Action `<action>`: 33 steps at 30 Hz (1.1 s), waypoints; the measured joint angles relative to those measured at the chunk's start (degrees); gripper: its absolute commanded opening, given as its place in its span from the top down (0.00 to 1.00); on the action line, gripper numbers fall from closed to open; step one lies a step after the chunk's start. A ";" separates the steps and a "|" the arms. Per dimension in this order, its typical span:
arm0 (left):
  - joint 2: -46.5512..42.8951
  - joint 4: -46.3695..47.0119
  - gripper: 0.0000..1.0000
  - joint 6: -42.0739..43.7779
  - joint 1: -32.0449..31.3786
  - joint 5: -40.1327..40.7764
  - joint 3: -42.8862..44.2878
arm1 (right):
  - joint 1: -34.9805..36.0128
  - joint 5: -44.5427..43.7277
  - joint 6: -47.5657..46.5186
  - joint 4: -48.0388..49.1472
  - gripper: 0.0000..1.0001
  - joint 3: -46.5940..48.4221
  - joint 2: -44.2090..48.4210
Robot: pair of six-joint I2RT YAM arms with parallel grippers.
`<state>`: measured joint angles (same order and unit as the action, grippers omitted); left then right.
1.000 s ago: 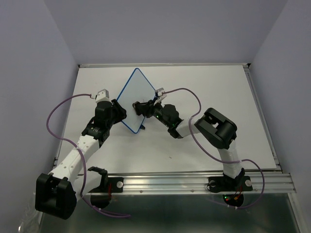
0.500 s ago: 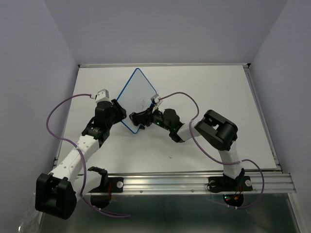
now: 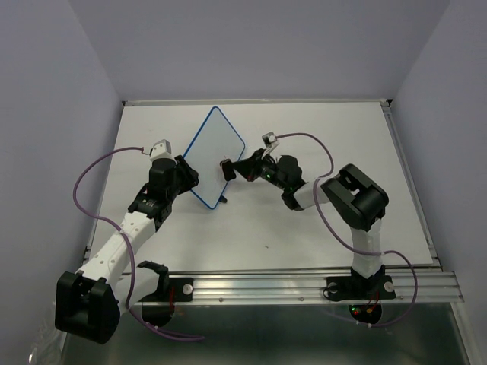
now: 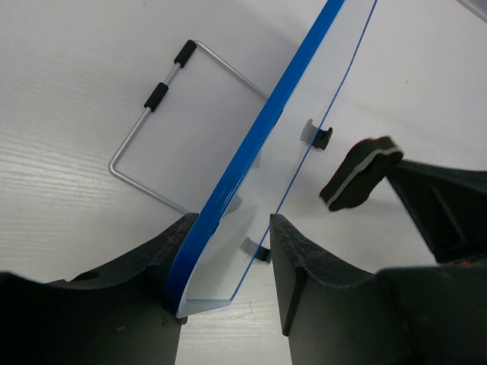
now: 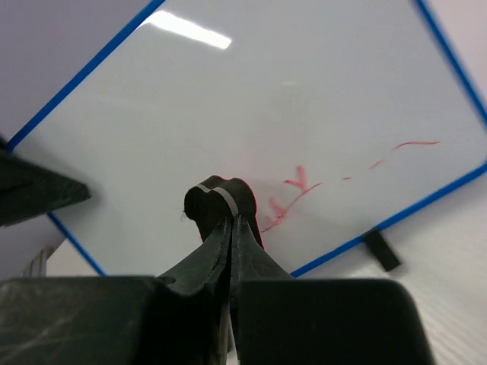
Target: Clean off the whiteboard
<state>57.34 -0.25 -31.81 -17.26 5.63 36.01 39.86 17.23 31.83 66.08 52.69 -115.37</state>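
- Top external: shows the whiteboard (image 3: 205,156) standing on edge on the tabletop (image 3: 342,137), left of centre, with the left tool (image 3: 185,176) clamped on its lower-left rim and the right tool (image 3: 231,169) before its face.
- Left wrist: shows both fingers (image 4: 319,274) pinching the blue rim, the eraser (image 4: 359,173) just beside the board with a slim gap between, and a wire stand (image 4: 144,133) on the other side.
- Right wrist: shows the right tool (image 5: 228,220) pressed shut with the eraser nipped at its tips, and red scribbles (image 5: 293,190) on the board beside it.

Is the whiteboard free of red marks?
No, red scribbles show on the whiteboard near its lower rim in the right wrist view.
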 measured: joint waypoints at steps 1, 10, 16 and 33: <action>0.00 0.00 0.47 0.00 0.00 0.02 0.00 | -1.73 0.57 0.92 0.42 0.99 0.11 -0.02; 0.00 0.02 0.47 0.00 0.00 -0.28 0.00 | -6.38 4.92 3.69 -0.35 0.99 9.64 -6.19; 0.02 0.00 0.47 0.02 0.00 -0.55 0.00 | -6.05 5.53 4.09 -1.57 0.99 15.43 -12.20; 1.51 0.31 0.48 0.04 0.00 -1.16 0.00 | -5.35 4.02 7.10 2.10 0.99 14.86 -15.58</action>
<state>58.85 0.05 -31.77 -17.26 4.47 36.01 34.50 21.26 38.94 68.18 67.55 -130.96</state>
